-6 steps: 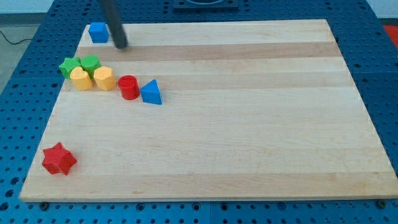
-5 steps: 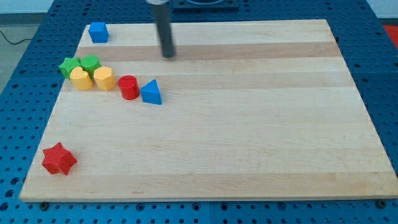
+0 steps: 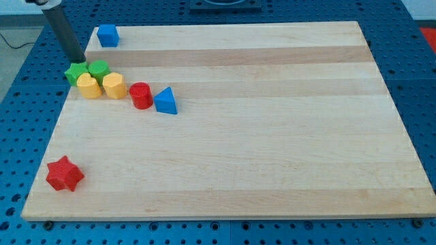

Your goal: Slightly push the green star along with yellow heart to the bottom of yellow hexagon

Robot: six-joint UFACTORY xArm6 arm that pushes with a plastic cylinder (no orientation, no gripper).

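The green star [image 3: 74,72] lies near the board's left edge, touching the yellow heart [image 3: 88,86] just below it. The yellow hexagon [image 3: 114,86] sits right of the heart, touching it. A second green block [image 3: 99,69] sits right of the star, above the hexagon. My tip [image 3: 77,59] is at the star's top edge, just above it, close to or touching it. The dark rod rises toward the view's top left.
A red cylinder [image 3: 141,95] and a blue triangle [image 3: 165,101] stand right of the hexagon. A blue cube [image 3: 107,35] sits at the board's top left corner. A red star [image 3: 65,174] lies at the bottom left. The wooden board [image 3: 272,136] rests on a blue pegboard.
My tip swung from beside the blue cube to the right along the board's top, then back left, and now stands just above the green star. The blocks have not moved.
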